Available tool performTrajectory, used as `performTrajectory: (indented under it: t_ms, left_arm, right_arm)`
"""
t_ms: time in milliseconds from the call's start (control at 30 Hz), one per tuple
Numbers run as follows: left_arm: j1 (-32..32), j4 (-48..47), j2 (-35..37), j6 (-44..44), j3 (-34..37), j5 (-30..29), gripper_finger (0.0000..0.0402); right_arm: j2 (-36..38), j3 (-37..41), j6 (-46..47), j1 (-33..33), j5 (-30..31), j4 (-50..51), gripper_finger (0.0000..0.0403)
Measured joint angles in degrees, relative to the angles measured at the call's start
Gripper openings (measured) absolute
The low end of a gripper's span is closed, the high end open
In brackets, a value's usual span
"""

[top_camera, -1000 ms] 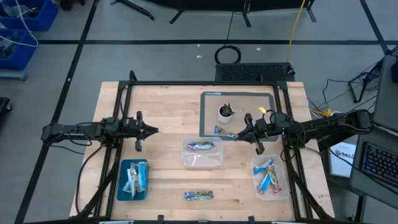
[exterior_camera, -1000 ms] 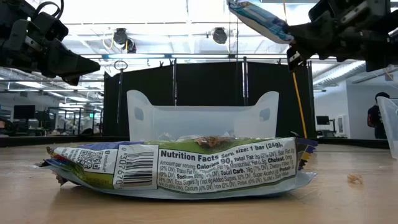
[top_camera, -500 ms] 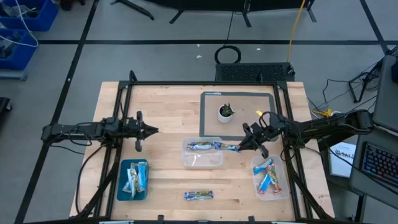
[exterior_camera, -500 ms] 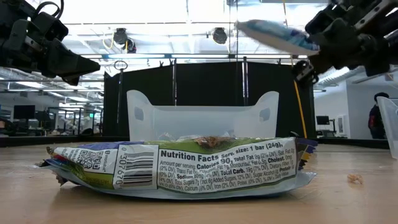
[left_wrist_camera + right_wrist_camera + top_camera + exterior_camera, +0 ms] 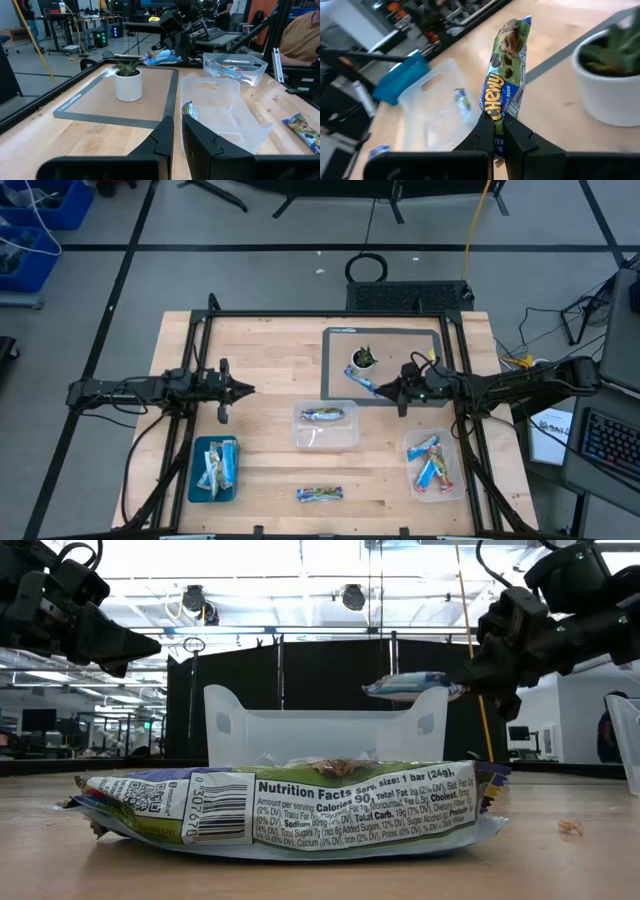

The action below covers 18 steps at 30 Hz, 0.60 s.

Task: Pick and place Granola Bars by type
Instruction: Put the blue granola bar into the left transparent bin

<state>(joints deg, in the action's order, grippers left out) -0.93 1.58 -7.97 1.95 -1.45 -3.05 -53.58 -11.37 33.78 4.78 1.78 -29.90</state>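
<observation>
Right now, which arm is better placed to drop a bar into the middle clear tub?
Right: the right gripper already clamps a Chewy granola bar beside the clear tub; the left gripper waits empty.

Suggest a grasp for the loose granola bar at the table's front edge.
Grip the granola bar across its narrow width at mid-length, coming straight down from above. It lies flat with its long axis running left to right, clear of the tubs, so fingers straddle it front to back.
</observation>
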Motion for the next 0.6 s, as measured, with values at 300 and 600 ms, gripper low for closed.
performTrajectory:
  t_ms: [300,600]
  left_arm:
    - [0.01,-0.01,0.0,0.0,0.0,0.0,0.0042]
    - [0.02,0.0,0.0,0.0,0.0,0.0,0.0042]
  right_arm:
    - [0.0,0.0,-1.43,-0.73,2.6,0.21,0.0006]
    - [0.0,0.0,-1.41,-5.08,-8.96,-5.48,0.0006]
